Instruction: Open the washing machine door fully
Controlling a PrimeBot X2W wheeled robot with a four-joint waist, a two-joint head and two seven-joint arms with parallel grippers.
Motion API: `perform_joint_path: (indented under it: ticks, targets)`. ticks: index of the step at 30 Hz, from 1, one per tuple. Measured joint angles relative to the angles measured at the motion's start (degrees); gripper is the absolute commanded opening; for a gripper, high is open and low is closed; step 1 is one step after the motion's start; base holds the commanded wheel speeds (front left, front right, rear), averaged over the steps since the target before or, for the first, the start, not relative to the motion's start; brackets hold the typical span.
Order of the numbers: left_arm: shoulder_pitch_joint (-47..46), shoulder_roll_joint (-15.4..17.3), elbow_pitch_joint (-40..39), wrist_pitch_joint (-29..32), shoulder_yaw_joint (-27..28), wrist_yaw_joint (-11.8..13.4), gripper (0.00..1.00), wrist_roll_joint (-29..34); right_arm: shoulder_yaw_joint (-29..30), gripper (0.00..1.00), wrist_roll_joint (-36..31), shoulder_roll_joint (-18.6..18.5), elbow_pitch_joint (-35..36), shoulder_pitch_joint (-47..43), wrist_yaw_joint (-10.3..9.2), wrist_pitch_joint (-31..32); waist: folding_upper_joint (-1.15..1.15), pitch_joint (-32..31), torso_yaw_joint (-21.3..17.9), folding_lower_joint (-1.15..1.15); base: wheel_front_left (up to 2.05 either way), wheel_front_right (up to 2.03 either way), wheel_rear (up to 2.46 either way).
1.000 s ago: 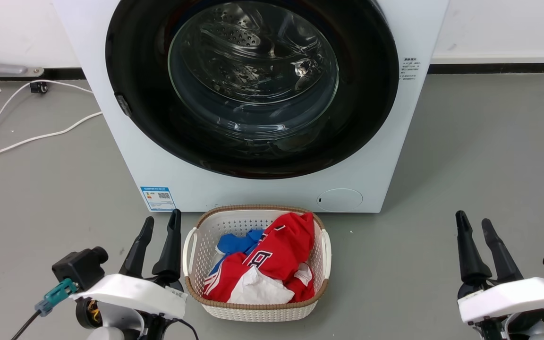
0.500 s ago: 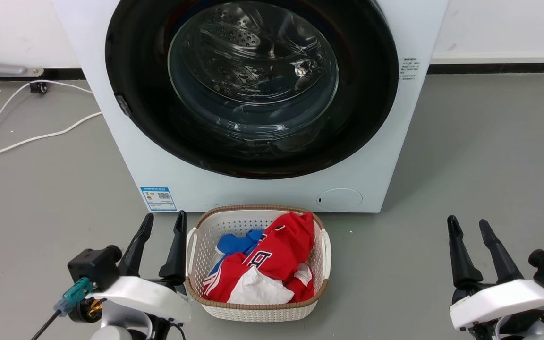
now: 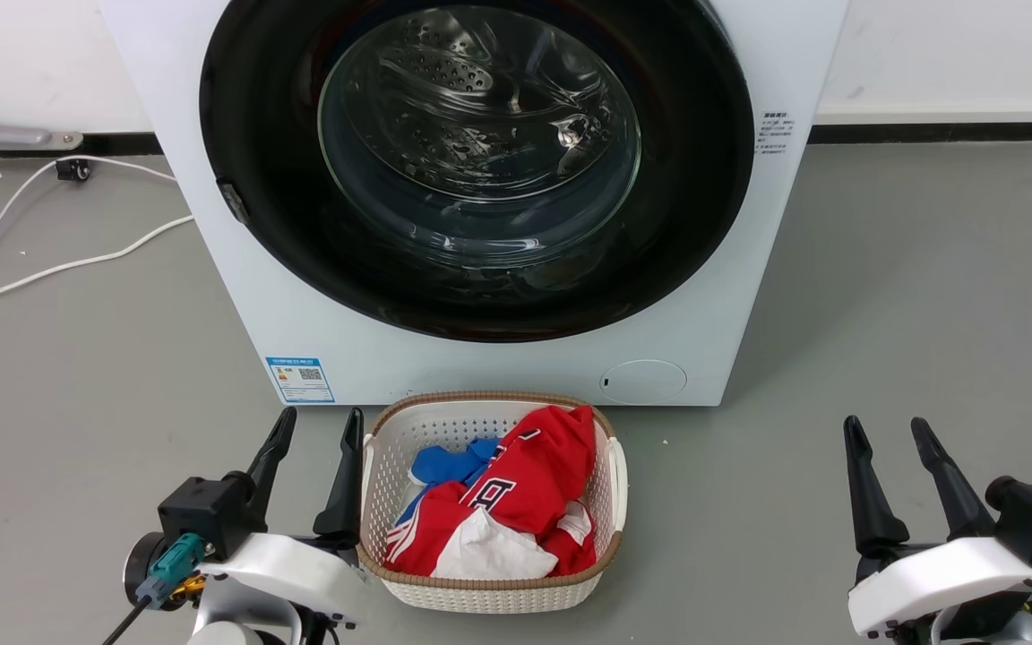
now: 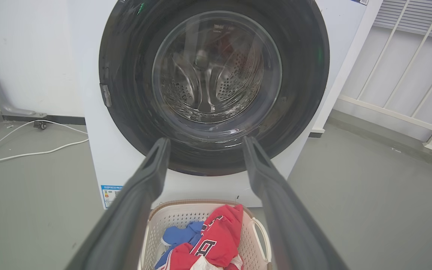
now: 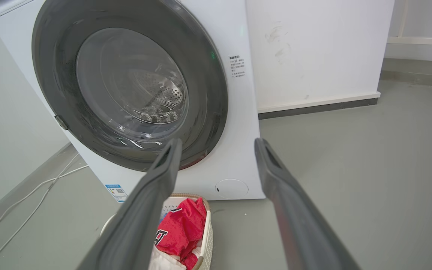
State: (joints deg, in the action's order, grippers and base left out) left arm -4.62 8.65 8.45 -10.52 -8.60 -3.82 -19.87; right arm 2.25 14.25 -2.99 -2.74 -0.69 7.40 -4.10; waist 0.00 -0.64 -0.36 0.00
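Observation:
The white washing machine (image 3: 498, 367) stands ahead of me on the grey floor. Its round glossy black washing machine door (image 3: 301, 242) with the clear glass bowl lies flat against the front, closed, and a small latch tab (image 3: 231, 201) sits on its left rim. The door (image 4: 298, 86) also faces me in the left wrist view and the door (image 5: 62, 90) in the right wrist view. My left gripper (image 3: 319, 419) is open low at the left, just beside the basket. At the lower right my right gripper (image 3: 885, 426) is open, holding nothing. Both are well short of the door.
A white laundry basket (image 3: 489, 591) with red, blue and white clothes sits on the floor right before the machine. White cables (image 3: 50, 264) trail over the floor at the left. A white wall and dark baseboard (image 3: 928, 130) run behind, with a white railing (image 4: 407, 75) off to the right.
My left gripper has shifted right and down toward the basket's edge. My right gripper has drifted left and slightly lower. The door has not moved.

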Motion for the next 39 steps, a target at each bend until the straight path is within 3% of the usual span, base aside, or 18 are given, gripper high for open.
perform_joint_path:
  ticks: [19, 39]
  targets:
    - [-0.01, -0.08, 1.71, -2.31, 0.32, -0.78, 1.00, 6.10, 0.38, 1.00, -7.20, 0.02, 1.27, -1.26, 0.02, -1.89, 0.00, -0.23, -0.09, 0.00, 0.00, 0.00, 0.00]
    - [-0.10, -0.82, 4.38, -4.33, 0.93, -1.57, 1.00, 11.24, 0.65, 1.00, -9.80, 0.03, 0.62, -1.78, 0.10, -4.11, 0.00, -0.59, -0.55, 0.00, 0.00, 0.00, 0.00]
